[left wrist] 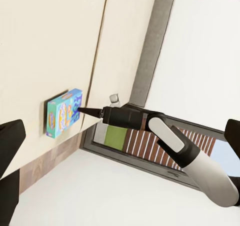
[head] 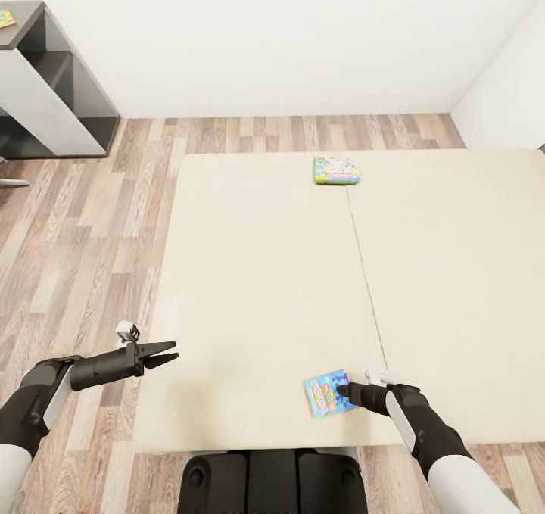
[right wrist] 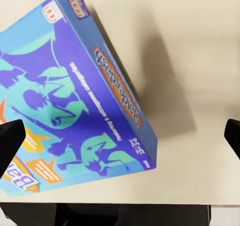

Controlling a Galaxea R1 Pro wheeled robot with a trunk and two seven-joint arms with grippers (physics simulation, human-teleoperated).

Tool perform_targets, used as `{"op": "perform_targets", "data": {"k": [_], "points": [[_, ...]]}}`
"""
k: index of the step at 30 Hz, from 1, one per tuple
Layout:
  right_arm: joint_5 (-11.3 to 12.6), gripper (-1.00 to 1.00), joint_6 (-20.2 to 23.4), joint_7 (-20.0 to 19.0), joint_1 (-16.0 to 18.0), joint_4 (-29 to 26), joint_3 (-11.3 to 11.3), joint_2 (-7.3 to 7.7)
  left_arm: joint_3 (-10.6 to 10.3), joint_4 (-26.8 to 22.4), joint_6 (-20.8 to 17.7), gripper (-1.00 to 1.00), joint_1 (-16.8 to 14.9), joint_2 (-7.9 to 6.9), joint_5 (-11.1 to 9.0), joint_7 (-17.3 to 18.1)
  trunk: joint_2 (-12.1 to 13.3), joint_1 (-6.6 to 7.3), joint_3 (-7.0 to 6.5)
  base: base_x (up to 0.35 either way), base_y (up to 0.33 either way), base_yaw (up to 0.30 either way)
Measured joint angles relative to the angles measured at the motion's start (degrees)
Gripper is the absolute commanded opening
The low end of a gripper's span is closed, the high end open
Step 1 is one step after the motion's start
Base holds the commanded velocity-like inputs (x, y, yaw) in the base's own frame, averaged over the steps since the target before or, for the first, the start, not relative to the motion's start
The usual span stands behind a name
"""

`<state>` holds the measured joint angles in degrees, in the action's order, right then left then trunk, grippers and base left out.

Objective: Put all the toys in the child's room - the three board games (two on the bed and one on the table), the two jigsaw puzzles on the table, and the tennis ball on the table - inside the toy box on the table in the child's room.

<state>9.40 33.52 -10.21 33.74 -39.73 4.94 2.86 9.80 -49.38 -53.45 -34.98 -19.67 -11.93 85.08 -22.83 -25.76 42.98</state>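
With my right gripper point(head: 347, 390) spread wide at the edge of the blue board game point(head: 327, 394), which lay flat near the bed's point(head: 257, 287) front edge, I judged that closing off-centre could nudge the thin box away or let it tilt free.

The big cream bed point(head: 303, 287) looks like soft matt cloth. The brown plank floor point(head: 83, 234) looks like smooth wood. The flat blue game box point(right wrist: 75, 96) may be shiny card.
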Motion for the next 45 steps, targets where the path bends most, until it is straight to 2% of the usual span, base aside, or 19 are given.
{"op": "perform_targets", "data": {"k": [13, 21, 29, 45], "points": [[0.05, 1.00, -1.05, -0.16, 0.00, -0.07, 0.02, -0.31, -0.08, 0.00, 0.00, 1.00, 0.01, 0.00, 0.02, -0.03, 0.00, 0.00, 1.23, 0.000, 0.000, 0.000], [0.06, 1.00, -1.90, -1.89, 0.00, -0.25, 0.02, -0.38, -0.12, 0.00, 0.00, 1.00, 0.00, 0.01, 0.02, -0.04, 0.00, 0.00, 1.90, 0.000, 0.000, 0.004], [-0.06, 1.00, -2.13, -4.37, 0.00, -0.44, -0.01, -0.38, -0.12, 0.00, 0.00, 1.00, 0.01, 0.01, 0.02, 0.00, 0.00, 0.00, 2.04, 0.000, 0.000, 0.001], [-0.08, 1.00, -2.16, -4.87, 0.00, -0.46, -0.01, -0.47, -0.12, 0.00, 0.00, 1.00, 0.00, 0.01, 0.02, -0.01, 0.00, 0.00, 2.06, 0.000, 0.000, 0.000]]}}
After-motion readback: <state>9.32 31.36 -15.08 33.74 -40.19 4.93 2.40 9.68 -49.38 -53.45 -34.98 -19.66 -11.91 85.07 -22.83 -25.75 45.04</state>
